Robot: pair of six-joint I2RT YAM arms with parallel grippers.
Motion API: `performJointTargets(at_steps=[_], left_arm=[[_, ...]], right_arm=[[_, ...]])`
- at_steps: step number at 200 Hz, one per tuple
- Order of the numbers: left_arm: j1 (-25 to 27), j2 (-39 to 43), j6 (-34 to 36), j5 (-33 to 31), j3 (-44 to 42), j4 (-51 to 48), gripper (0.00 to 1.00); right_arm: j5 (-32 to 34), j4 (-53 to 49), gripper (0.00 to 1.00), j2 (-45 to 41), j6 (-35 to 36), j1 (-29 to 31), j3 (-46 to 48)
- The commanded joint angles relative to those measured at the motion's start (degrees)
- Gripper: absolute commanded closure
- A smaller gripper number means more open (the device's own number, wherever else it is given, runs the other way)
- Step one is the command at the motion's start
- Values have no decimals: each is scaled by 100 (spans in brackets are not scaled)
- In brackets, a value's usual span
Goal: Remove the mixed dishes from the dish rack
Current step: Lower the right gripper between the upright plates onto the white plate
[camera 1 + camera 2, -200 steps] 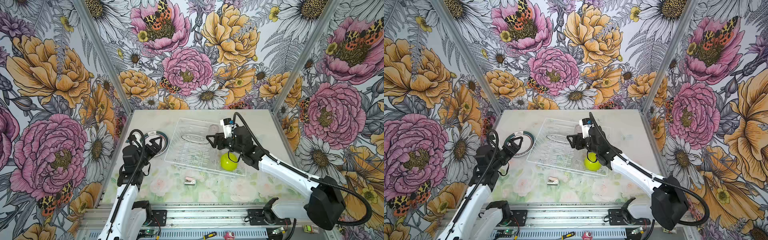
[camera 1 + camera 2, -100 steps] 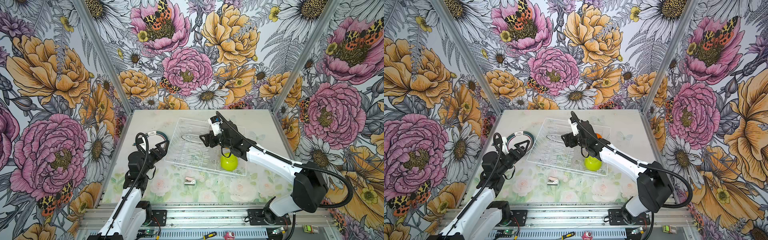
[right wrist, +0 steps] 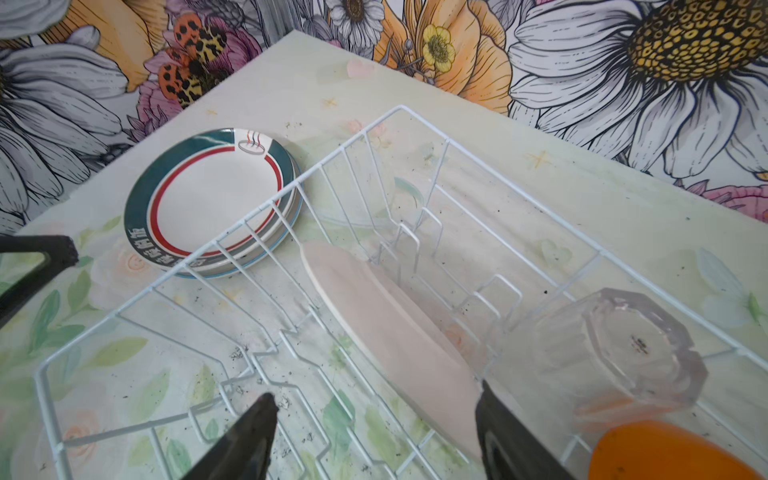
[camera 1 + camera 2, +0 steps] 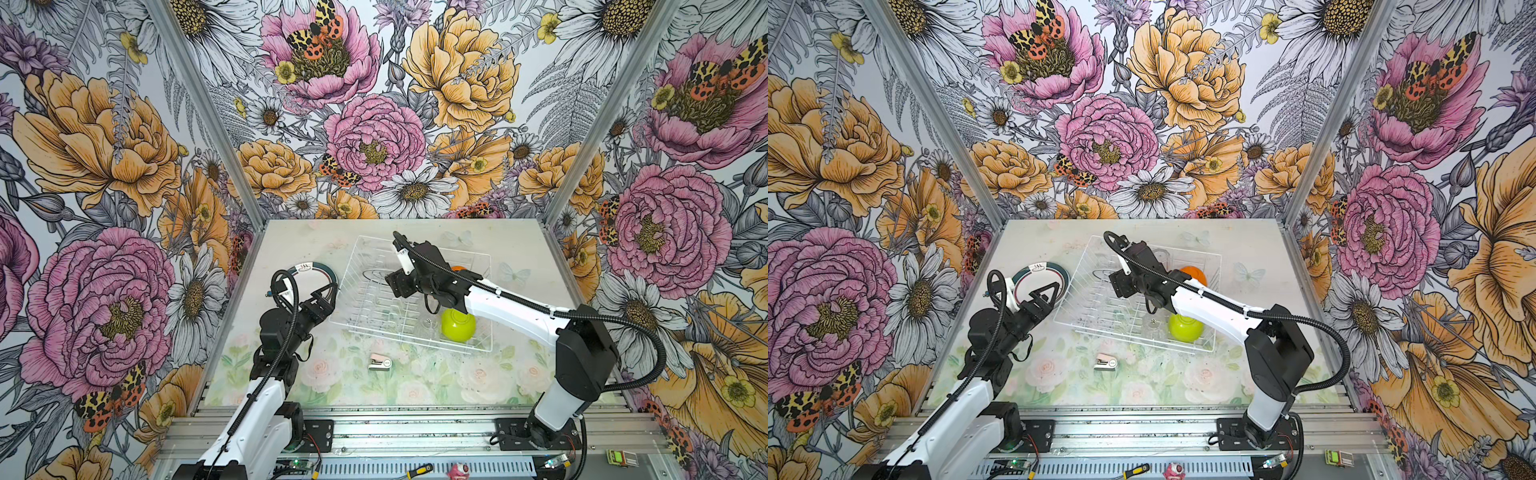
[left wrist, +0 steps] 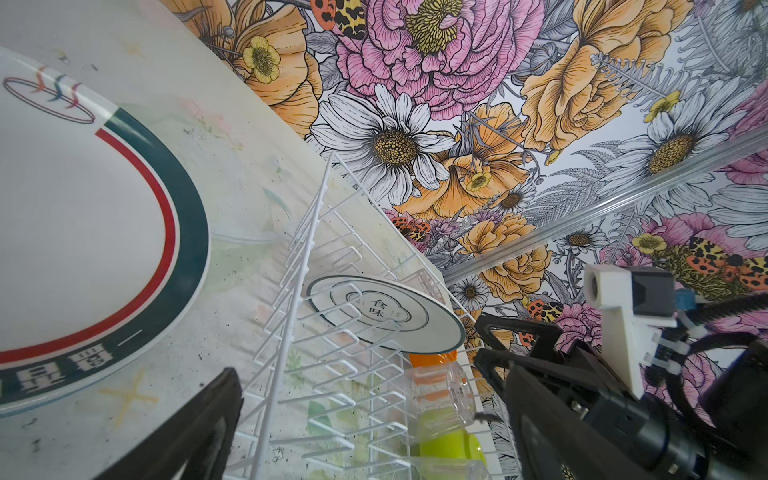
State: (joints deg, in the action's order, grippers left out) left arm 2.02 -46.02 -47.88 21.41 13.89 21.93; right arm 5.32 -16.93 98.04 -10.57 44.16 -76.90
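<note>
**Findings.** We find the dish rack (image 4: 415,291) at mid-frame in both top views, standing on the worktop (image 4: 415,386) and only partly unloaded.
- One plate (image 3: 386,328) leans tilted among the tines (image 3: 419,232) in the rack's left half.
- A tumbler (image 3: 615,353) lies on its side just beside that plate.
- The orange bowl (image 4: 1196,275) sits toward the rack's upper right.
- The lime-green bowl (image 4: 458,325) and a second tumbler (image 4: 1152,326) sit at its lower right.
- A stack of plates (image 4: 316,272) already rests on the worktop, just left of the rack wall.

**Claws.** The right claw (image 3: 374,395) hangs over the leaning plate, spread wide and holding nothing. The plate's edge lies between its fingers, nearer one than the other. The left claw (image 4: 309,293) is fully spread and empty, hovering at the near edge of the stack.

**Risks, in our judgement.**
- An off-centre closure may push the plate sideways before it grips, tipping it flat or into the tumbler.
- The smooth, tilted rim may slip from a shallow pinch.
- A lift not in line with the tines may snag them and drag the light rack into the stack.
- The left arm stands close to the likely set-down place, so the two arms could meet there.
</note>
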Motion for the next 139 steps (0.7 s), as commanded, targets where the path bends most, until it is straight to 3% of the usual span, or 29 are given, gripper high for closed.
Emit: performJointTargets(at_steps=[1,72,139], left_arm=[[35,-55,104,-189,-78,214,1],[61,-197,118,-284,-105,259,1],[154,-267,103,-320,-94,303,1]], right_arm=[[706,-519,26,181,353,33,-416],[1014,-991,34,855,828,99,-1087],[1077,-1126,57,1141,994,98,-1334]])
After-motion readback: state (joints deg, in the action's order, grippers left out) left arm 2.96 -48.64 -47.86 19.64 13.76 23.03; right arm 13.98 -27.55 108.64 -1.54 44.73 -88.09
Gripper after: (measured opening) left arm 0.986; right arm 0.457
